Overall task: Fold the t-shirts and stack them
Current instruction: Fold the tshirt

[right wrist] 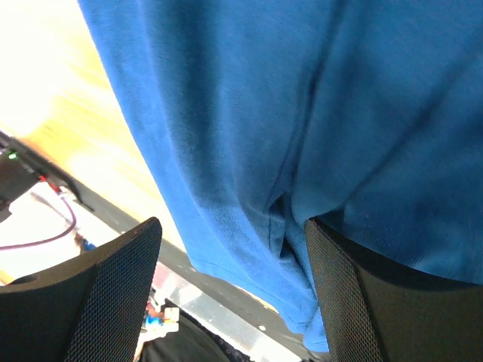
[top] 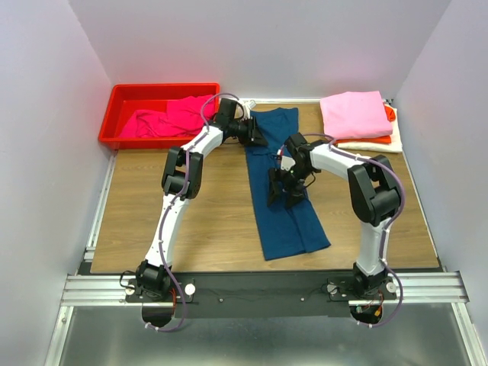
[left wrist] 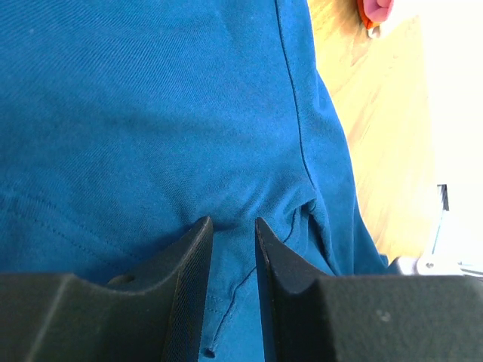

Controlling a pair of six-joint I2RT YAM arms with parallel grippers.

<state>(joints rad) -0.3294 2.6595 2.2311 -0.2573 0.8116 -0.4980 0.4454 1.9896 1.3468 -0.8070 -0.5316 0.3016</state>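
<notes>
Top view, navy t-shirt [top: 293,221]: I see it folded into a long narrow strip down the middle of the bench [top: 221,229]. It runs from the far edge toward the arm bases.
Top view, left end effector [top: 254,133]: it sits at the far left corner of the strip, just beside the red bin [top: 122,99].
Top view, right end effector [top: 284,192]: it is over the middle of the strip with its fingers spread.
Top view, red bin: it stands in the far left corner with a magenta t-shirt [top: 164,120] crumpled inside.
Top view, stack: in the far right corner, a pink t-shirt [top: 353,114] lies on top. An orange t-shirt [top: 390,113] peeks out under it, and a cream t-shirt [top: 374,145] is at the bottom.
Left wrist, left end effector [left wrist: 232,226]: the gap is narrow. The fingers [left wrist: 192,256] pinch nothing, and I see the navy t-shirt [left wrist: 151,113] beyond the gap.
Left wrist, surroundings: bare bench [left wrist: 377,136] lies to the right of the cloth, with a scrap of pink and orange at the top corner.
Right wrist, right end effector [right wrist: 232,226]: the jaws stand wide and grip nothing.
Right wrist, navy t-shirt [right wrist: 264,90]: the cloth fills the space beyond the fingers [right wrist: 113,294], and a crease runs down between them. I cannot tell whether the pads touch it.
Right wrist, bench [right wrist: 68,121]: it shows to the left of the cloth edge.
</notes>
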